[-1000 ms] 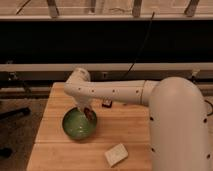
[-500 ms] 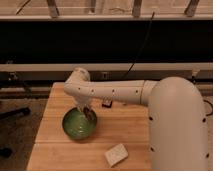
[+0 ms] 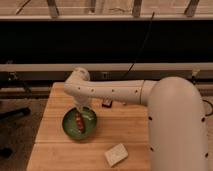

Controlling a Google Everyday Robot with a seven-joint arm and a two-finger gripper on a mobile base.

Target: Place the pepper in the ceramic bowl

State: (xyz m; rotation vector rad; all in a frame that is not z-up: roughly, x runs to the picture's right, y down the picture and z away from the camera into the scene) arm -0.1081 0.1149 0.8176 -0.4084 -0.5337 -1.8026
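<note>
Camera view: on the left half of the wooden table (image 3: 52, 150) stands the green ceramic bowl (image 3: 90, 131). The red-orange pepper (image 3: 80, 121) shows inside the bowl's outline, lengthwise toward the camera. The gripper (image 3: 81, 111) hangs straight down over the bowl, directly above the pepper. Whether it grips the pepper or has let go, I cannot tell, nor whether the pepper rests on the bowl's floor or hangs just above it. Just right of the bowl's far edge sits a small dark boxy object (image 3: 106, 103). Nearer the camera lies a pale rectangular block (image 3: 116, 154), apart from the bowl. The white arm (image 3: 170, 115) fills the right side. As a judgement, the task is nearly done: the pepper is at the bowl, and what may be left is the release and drawing the gripper clear.
</note>
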